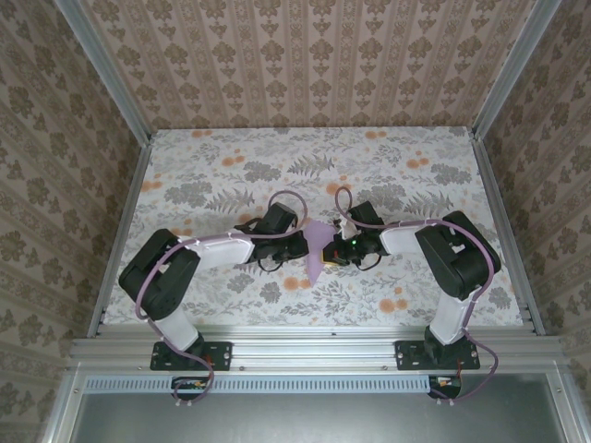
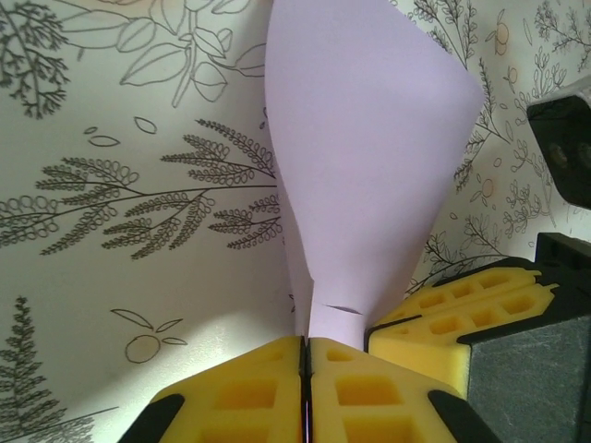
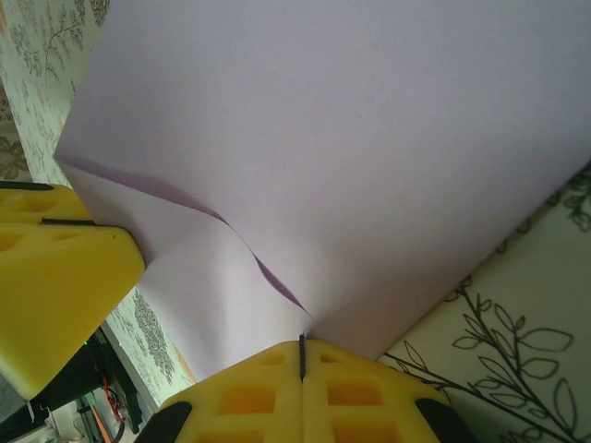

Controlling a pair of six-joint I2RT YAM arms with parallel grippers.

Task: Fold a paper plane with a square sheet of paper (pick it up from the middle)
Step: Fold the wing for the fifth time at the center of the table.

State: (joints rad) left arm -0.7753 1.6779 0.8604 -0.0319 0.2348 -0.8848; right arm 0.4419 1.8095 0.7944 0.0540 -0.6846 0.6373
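Looking down onto a table (image 1: 231, 157) printed with grey foliage and orange blossoms, walled on three sides by beige patterned panels (image 1: 305, 55) and edged along the near side by aluminium rails (image 1: 314, 343). Meeting nose to nose at the table's middle: left gripper (image 1: 301, 247) and right gripper (image 1: 336, 251), with the lavender sheet of paper (image 1: 319, 245) between them, tapering toward the near edge.

Seen from the left wrist: left gripper (image 2: 305, 349) pressed tight together, clamping the narrow lower end of the sheet of paper (image 2: 360, 166), which fans upward and bulges to the right. Just beside it, the right gripper's yellow pads (image 2: 462, 314).

Seen from the right wrist: right gripper (image 3: 302, 343) likewise closed, nipping the sheet (image 3: 351, 157) at a creased corner, with the left gripper's pad (image 3: 55, 277) at the paper's left edge.
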